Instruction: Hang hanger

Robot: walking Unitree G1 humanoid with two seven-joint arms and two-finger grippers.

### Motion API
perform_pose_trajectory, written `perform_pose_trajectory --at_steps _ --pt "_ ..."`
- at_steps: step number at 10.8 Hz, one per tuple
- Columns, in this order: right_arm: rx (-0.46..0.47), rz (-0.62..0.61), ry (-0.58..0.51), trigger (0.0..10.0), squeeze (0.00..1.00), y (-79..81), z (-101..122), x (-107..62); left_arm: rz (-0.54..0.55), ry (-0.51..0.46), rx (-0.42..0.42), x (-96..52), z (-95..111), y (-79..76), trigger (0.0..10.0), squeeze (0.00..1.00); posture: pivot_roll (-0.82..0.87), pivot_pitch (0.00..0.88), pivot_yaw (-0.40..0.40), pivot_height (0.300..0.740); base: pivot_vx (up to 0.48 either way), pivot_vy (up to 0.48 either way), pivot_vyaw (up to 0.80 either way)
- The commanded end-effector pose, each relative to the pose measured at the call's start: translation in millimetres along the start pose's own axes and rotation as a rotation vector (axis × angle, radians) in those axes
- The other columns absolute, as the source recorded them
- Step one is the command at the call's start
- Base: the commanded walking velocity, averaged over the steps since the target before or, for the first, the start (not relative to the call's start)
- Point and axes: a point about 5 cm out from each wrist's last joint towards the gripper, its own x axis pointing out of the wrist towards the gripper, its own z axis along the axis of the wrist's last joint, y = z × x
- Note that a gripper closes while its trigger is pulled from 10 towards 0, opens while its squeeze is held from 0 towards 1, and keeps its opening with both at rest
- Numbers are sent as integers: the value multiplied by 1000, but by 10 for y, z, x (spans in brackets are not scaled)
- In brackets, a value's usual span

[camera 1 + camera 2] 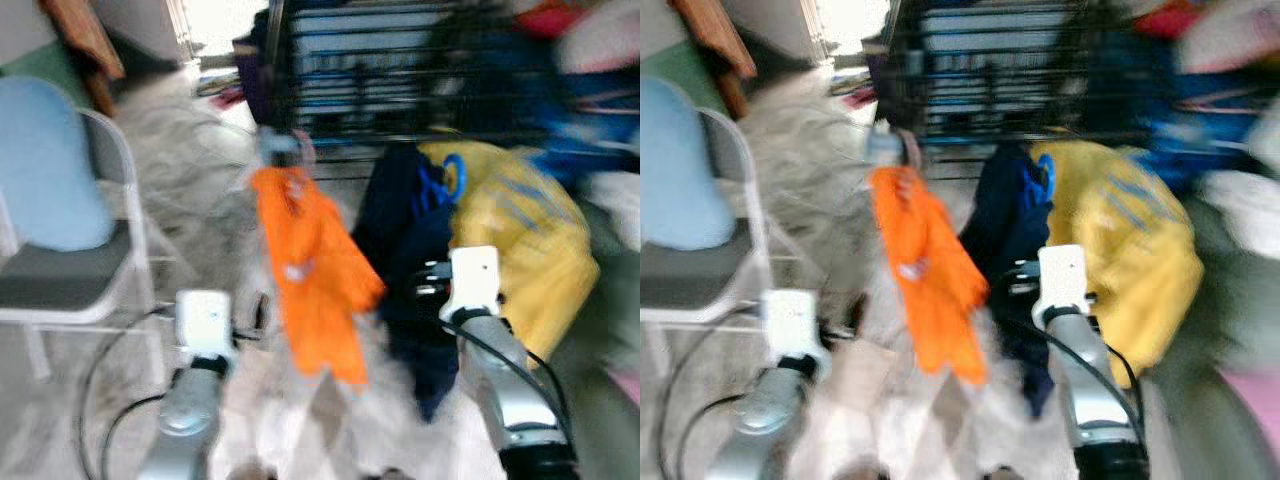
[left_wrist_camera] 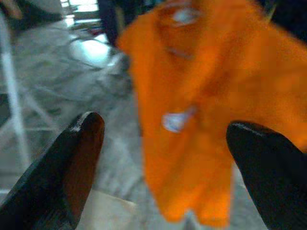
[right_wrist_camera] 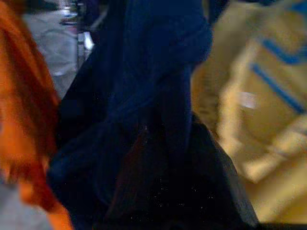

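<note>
An orange garment (image 1: pixel 315 270) hangs from a hanger top (image 1: pixel 280 145) in front of the dark clothes rack (image 1: pixel 370 70). Beside it to the right hangs a navy garment (image 1: pixel 410 250) on a blue hanger (image 1: pixel 445 180), then a yellow garment (image 1: pixel 530 240). My left gripper (image 2: pixel 163 158) is open, its black fingers (image 2: pixel 72 163) spread a little short of the orange garment (image 2: pixel 211 110). My right gripper (image 1: pixel 432 282) is up against the navy garment (image 3: pixel 144 120). All views are blurred by motion.
A chair (image 1: pixel 60 270) with a light blue back stands at the left on the pale floor (image 1: pixel 190 170). Blue and red items (image 1: pixel 560 60) lie to the right of the rack. Black cables (image 1: pixel 100 400) loop beside my left arm.
</note>
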Motion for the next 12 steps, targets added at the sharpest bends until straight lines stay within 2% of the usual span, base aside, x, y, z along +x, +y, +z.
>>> perform_pose_trajectory --at_steps 1,6,9,12 --pt "10 2 -91 10000 0 15 217 7 26 12 14 -14 -19 68 10000 0 -21 32 -1 740 -352 0 0" --pt "10 -9 -84 10000 0 -4 238 39 29 4 30 24 -7 71 10000 0 -25 25 2 740 -277 0 0" --pt "17 -3 -82 10000 0 15 226 21 55 28 18 8 -44 95 10000 0 -24 38 -2 740 0 0 0" --pt "4 21 -81 10000 0 43 238 34 75 10 31 7 -32 105 10000 0 -22 61 -4 740 -95 0 0"
